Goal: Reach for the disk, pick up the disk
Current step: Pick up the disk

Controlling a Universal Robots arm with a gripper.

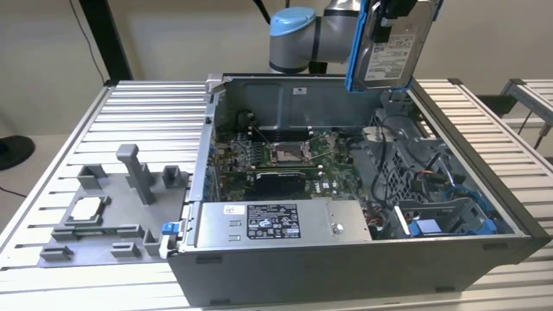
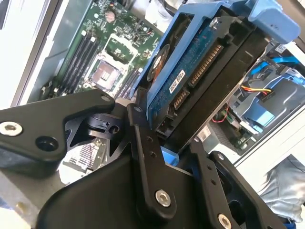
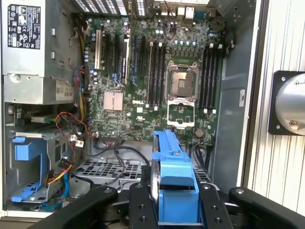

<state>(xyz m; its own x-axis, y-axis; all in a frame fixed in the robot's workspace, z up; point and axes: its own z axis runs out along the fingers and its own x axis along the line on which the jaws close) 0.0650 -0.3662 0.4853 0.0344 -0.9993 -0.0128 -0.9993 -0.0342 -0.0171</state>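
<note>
The disk point(image 1: 393, 48) hangs upright in the air above the back right corner of the open computer case point(image 1: 346, 259), its white label facing the exterior camera and a blue rail down its edge. My gripper point(image 1: 399, 8) is shut on the disk from above. In the second wrist view the disk point(image 2: 190, 81) shows its blue circuit-board face and connectors, clamped between the black fingers point(image 2: 143, 143) of my gripper point(image 2: 174, 152). In the first wrist view the disk point(image 3: 174, 176) stands edge-on with its blue rail between the fingers point(image 3: 140, 205), high over the motherboard point(image 3: 157, 86).
Inside the case sit the motherboard point(image 1: 276, 155), a grey power supply box point(image 1: 276, 223) with a black-white label, loose cables and a blue drive cage point(image 1: 441, 223). A grey fixture point(image 1: 112, 207) holding a small square silver chip point(image 1: 85, 208) lies on the slatted table at the exterior view's left.
</note>
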